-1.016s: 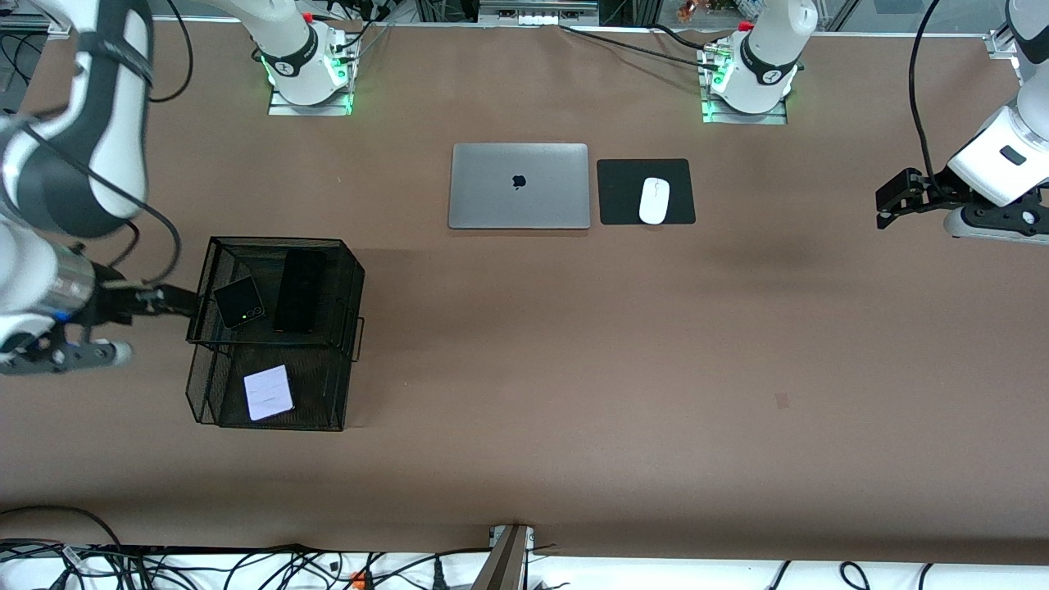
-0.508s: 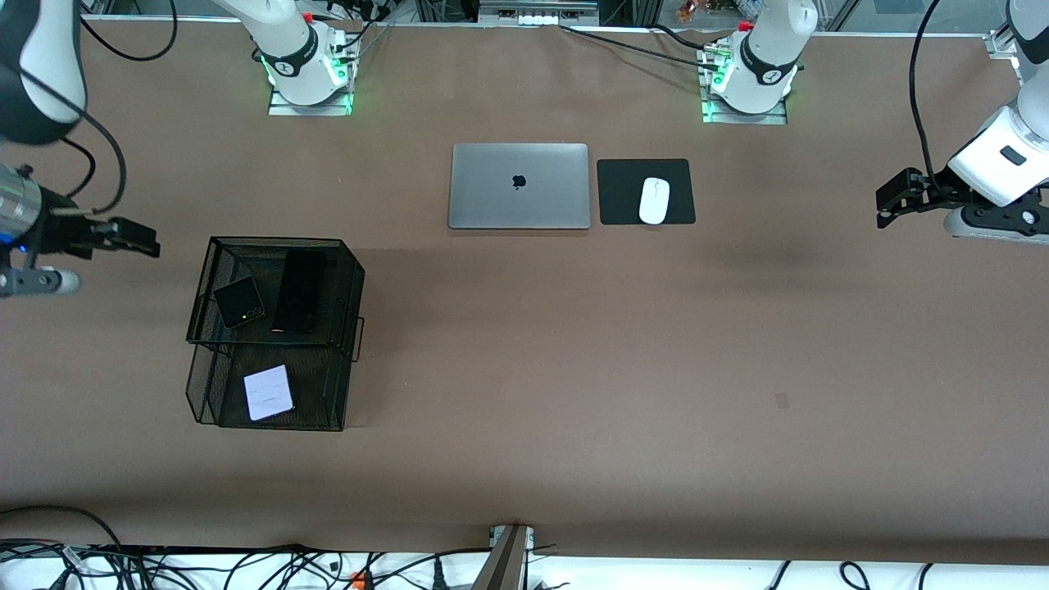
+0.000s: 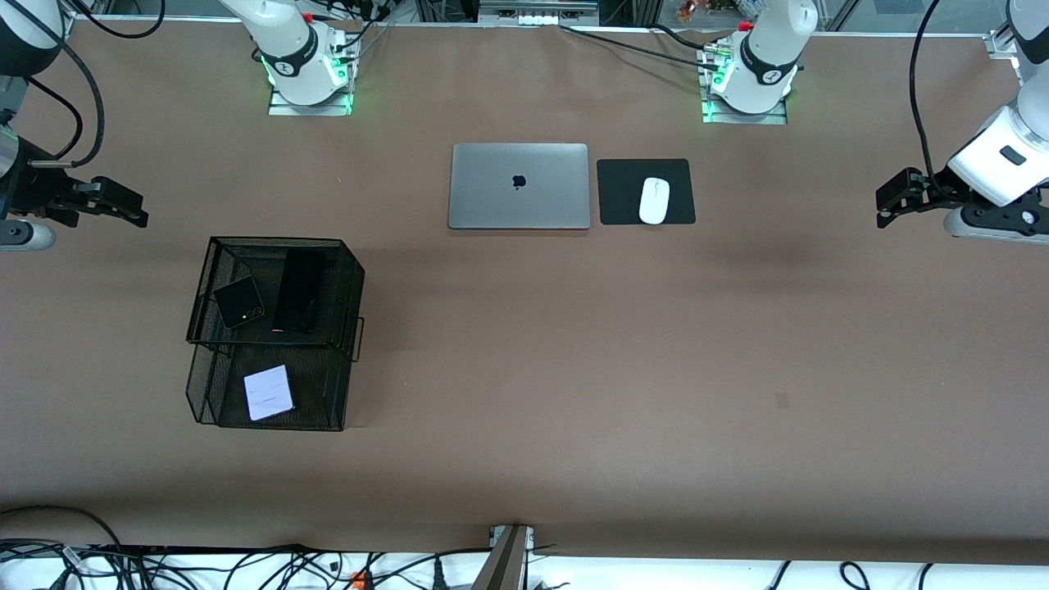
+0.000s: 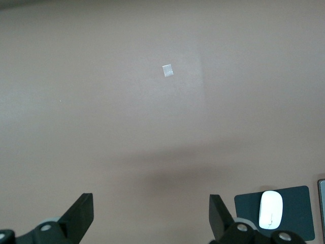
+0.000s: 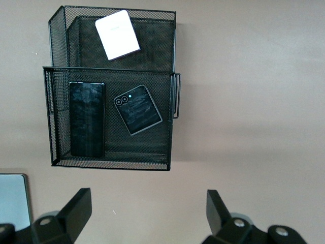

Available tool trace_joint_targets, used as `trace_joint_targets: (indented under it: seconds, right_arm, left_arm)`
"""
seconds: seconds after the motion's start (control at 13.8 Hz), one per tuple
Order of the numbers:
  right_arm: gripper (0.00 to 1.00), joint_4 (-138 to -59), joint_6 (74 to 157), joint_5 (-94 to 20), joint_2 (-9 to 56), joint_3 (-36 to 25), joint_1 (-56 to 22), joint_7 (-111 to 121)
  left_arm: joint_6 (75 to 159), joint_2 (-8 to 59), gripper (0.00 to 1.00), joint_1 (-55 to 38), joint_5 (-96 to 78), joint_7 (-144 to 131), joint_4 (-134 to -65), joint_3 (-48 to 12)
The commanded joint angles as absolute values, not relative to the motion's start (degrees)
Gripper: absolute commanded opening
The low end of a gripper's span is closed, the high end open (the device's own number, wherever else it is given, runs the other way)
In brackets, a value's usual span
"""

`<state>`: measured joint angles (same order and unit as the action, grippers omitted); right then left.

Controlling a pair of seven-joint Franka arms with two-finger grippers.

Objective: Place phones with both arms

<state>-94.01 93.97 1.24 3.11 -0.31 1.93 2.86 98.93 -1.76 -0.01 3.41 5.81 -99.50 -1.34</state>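
Front view — right pincer (image 3: 123, 205) open, its arm cut off at the frame edge.

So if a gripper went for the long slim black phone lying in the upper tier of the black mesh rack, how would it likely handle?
The long slim black phone looks rigid and flat, so it probably won't flex. Its glossy face suggests a slippery grip. It lies flat on the black mesh rack, close to one wall, so getting fingers around its thin edges could be awkward.
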Motion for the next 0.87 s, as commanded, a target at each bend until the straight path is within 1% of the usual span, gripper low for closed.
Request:
trace_joint_targets:
  seconds: [0.0,0.29,0.51,0.8]
  right_arm:
    - [1.00,-92.5,91.2,2.2,2.5,0.6,3.3,2.9]
    - [1.00,-91.6,90.1,2.1,2.3,0.0,3.0,1.9]
    - [1.00,-91.5,88.9,2.2,2.4,-3.2,0.1,1.8]
    - [1.00,-91.6,88.9,2.2,2.5,-3.1,0.1,1.8]
  left_arm:
    - [97.6,-1.1,1.00,0.4,1.7,7.6,-97.9,-1.4]
    - [97.6,-1.1,1.00,0.4,1.7,7.6,-97.9,-1.4]
    - [97.3,-1.1,1.00,0.4,1.6,7.6,-97.9,-1.4]
    - [97.2,-1.1,1.00,0.4,1.7,7.6,-97.9,-1.4]
